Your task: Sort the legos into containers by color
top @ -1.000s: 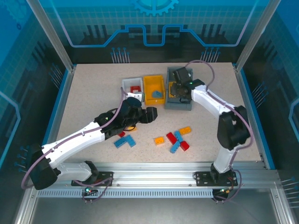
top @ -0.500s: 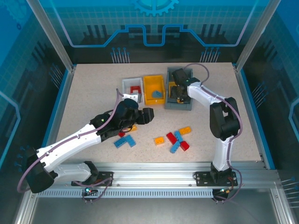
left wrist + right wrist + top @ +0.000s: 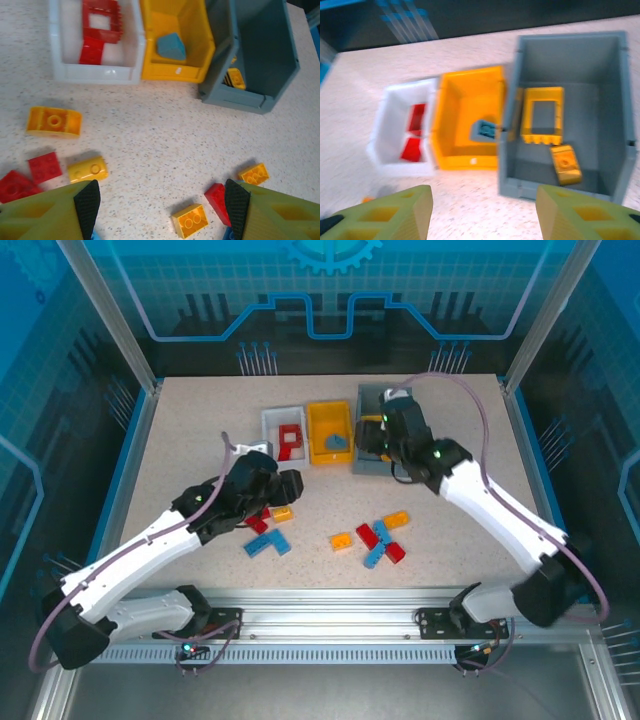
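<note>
Three bins stand side by side at the back. The white bin (image 3: 268, 420) (image 3: 95, 75) holds red legos (image 3: 102, 20). A blue brick (image 3: 171, 46) lies in the yellow bin (image 3: 318, 432) (image 3: 465, 150). The dark grey bin (image 3: 368, 462) (image 3: 600, 125) holds a yellow frame (image 3: 542, 115) and a yellow brick (image 3: 565, 164). Loose red, blue and orange legos (image 3: 375, 538) lie on the table. My left gripper (image 3: 285, 486) (image 3: 162, 202) hangs open above a yellow brick (image 3: 190, 220). My right gripper (image 3: 372, 443) (image 3: 485, 215) is open and empty, above the grey bin.
More loose pieces sit left of centre: an orange arch (image 3: 53, 121), a yellow brick (image 3: 88, 169), red bricks (image 3: 45, 166) and a blue L-piece (image 3: 268, 545). Blue rails edge the speckled table (image 3: 180, 440). The right arm stretches across the table's right half.
My right gripper has risen out of the grey bin. My left gripper has shifted left and slightly back over the loose bricks.
</note>
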You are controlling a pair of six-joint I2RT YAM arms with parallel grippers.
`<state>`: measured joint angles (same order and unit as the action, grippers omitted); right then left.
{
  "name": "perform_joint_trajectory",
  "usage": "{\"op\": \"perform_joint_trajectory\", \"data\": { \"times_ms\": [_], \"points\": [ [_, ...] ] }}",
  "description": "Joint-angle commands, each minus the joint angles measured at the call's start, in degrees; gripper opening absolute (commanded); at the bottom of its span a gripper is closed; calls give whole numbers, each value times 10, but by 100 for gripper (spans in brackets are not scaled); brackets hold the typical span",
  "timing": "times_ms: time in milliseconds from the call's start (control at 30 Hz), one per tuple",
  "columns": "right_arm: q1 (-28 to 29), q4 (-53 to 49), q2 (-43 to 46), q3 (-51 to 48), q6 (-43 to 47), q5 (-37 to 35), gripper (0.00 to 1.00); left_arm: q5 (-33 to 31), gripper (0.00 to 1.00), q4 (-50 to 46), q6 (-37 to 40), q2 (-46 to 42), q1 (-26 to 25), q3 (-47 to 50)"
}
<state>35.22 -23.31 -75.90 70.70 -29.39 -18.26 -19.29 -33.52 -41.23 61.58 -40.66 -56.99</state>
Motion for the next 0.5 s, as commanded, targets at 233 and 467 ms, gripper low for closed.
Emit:
{"op": "perform_joint_trajectory", "data": {
  "times_ms": [233,467],
  "points": [
    [172,115,99,-162,58,127,65,86,77,-106,-57,-16,211,76],
    [276,162,34,-163,56,140,73,183,80,-12,-54,64,379,140]
  ]
}}
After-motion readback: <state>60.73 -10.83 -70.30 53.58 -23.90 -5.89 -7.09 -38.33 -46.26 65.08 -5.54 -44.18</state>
